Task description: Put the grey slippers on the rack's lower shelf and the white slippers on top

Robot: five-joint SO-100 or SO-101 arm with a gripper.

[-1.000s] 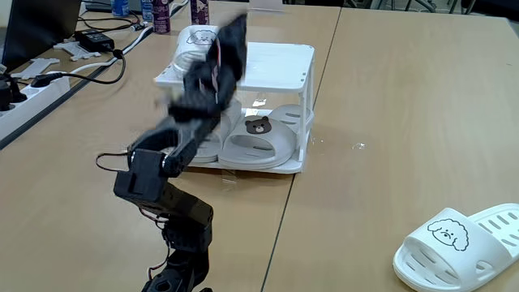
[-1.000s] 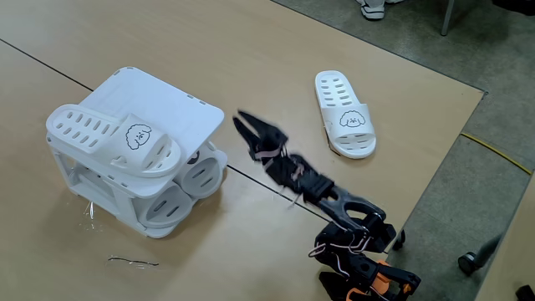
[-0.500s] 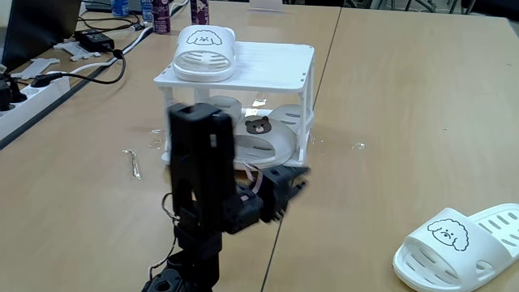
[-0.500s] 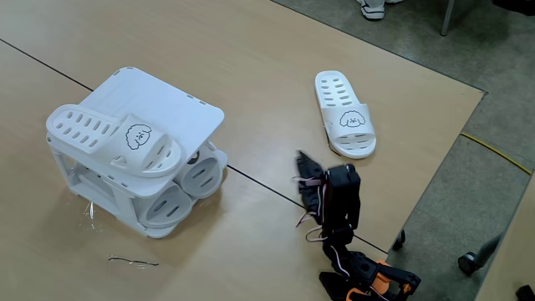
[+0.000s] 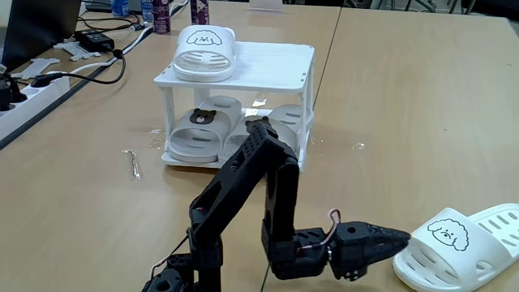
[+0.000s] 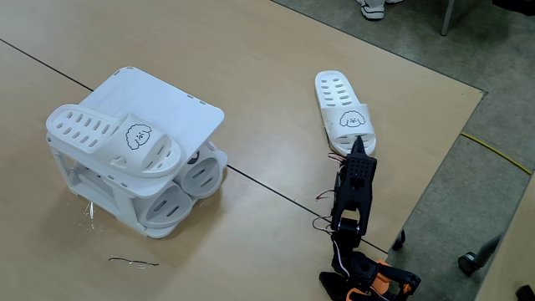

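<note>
Gripper (image 6: pixel 357 144), jaws apparently together and holding nothing, is pointing at the loose white slipper (image 6: pixel 344 113); nothing is obstructing.

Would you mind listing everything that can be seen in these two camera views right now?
rack: one, white, two tiers, standing on the table.
white slippers: two; one on the rack's top tier, one lying on the table near the gripper.
grey slippers: two, side by side on the lower shelf.
table: tan wood.
power strip: one, white, far left of a fixed view, with black cables.
gripper: one, black, tip pointing at the loose white slipper's toe.
</note>
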